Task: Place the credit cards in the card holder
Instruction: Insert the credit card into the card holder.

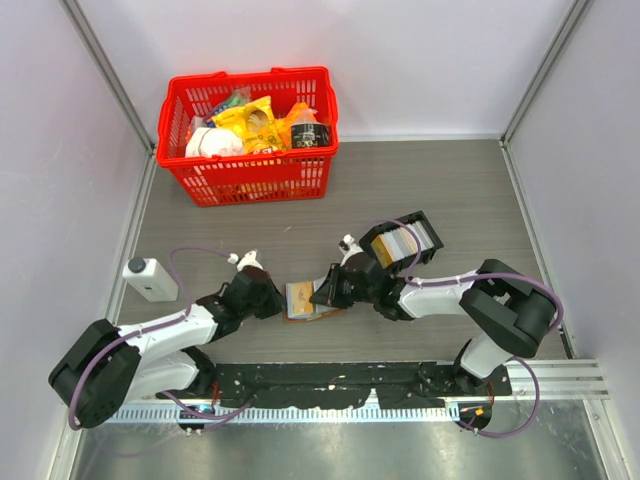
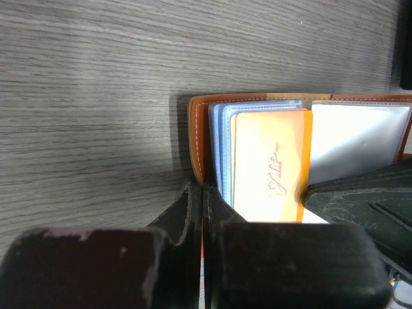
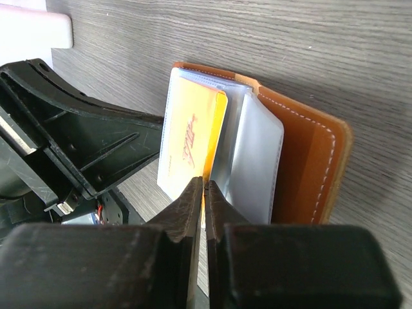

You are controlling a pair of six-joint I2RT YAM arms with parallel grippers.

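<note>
Card holder lying open on the table, near centre, between both grippers. Left gripper: fingers pinched together on the holder's left edge. Right gripper: fingers clamped on the yellow-orange card, which rests against the clear sleeves. Far right: black tray holding more cards.

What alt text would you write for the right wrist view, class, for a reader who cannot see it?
The right gripper, its fingertips nearly together, pinches the lower edge of a yellow-orange card lying in the open brown card holder on a grey wood-grain table. The left gripper, black, reaches in from the left beside the card holder.
</note>
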